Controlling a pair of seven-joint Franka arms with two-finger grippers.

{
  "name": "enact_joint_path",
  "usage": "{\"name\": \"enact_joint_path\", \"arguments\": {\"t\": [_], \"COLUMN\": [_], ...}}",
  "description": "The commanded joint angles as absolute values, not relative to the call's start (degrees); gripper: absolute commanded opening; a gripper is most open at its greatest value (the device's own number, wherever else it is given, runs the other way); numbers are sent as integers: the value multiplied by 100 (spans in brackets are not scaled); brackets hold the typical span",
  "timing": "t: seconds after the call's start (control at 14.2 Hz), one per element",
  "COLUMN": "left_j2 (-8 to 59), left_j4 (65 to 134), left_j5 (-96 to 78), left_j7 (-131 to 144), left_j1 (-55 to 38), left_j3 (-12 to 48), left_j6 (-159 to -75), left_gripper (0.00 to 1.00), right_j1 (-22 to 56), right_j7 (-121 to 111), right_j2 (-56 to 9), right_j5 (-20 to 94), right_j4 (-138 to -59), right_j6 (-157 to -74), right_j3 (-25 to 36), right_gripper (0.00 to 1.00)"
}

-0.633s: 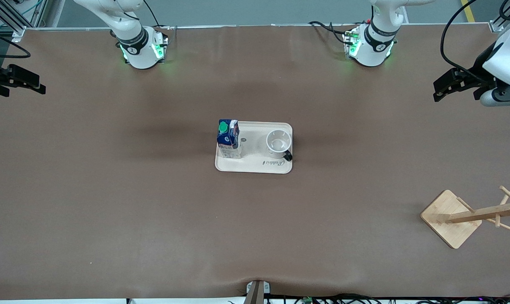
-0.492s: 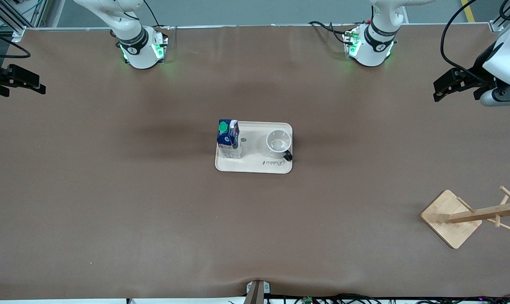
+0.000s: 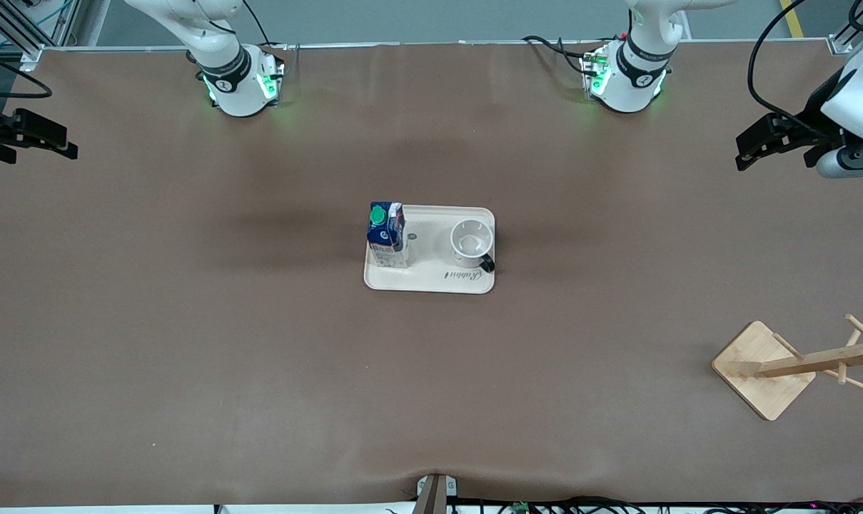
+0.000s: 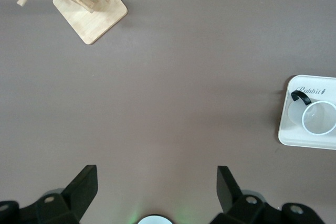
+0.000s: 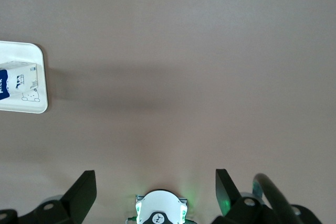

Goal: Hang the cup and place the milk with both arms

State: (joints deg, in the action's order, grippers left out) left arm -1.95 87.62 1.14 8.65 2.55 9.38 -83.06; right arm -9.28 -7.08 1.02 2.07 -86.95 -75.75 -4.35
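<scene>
A wide brown table fills the room, with the two arms rising from their bases along its edge farthest from the front camera. The left arm reaches out high over its own end of the table, its gripper hanging in the air over bare cloth, fingers spread wide with nothing between them. The right arm does the same at its end, and its gripper is likewise spread wide and empty, fingers well apart. A wooden rack stands near the left arm's end, nearer the front camera than anything else, its square base flat on the table and its pegged post leaning toward the table's end in the front view. A cream tray sits mid-table. The milk stands upright in the tray toward the right arm's end, green cap on top. The cup sits upright in the tray toward the left arm's end, mouth up, black handle pointing toward the front camera.
</scene>
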Motion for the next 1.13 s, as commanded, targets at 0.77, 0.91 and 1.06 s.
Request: {"name": "enact_joint_path", "arguments": {"t": [0.77,0.91,1.06], "left_j2": [992,1247,1353], "left_j4": [9571,9615,9904], "left_j5": [88,105,114], "left_j7": [3620,3778,4146], "left_j1": [-833,-992,-1168], "left_j3": [1934,1934,1934], "left_j6": [-9719,-10027,-10596], "left_gripper": [100,100,100], "right_j1": [-1037,-1020,-1037], "right_j7": [-773,-765,-773], "right_j2": [141,141,141], "right_j5": [325,325,325], "right_j4": [-8719,-8719,-8719], "right_j6": [-7541,-7541,-7541], "right_j3": [-527,-527,-527], "right_gripper": [100,100,100]}}
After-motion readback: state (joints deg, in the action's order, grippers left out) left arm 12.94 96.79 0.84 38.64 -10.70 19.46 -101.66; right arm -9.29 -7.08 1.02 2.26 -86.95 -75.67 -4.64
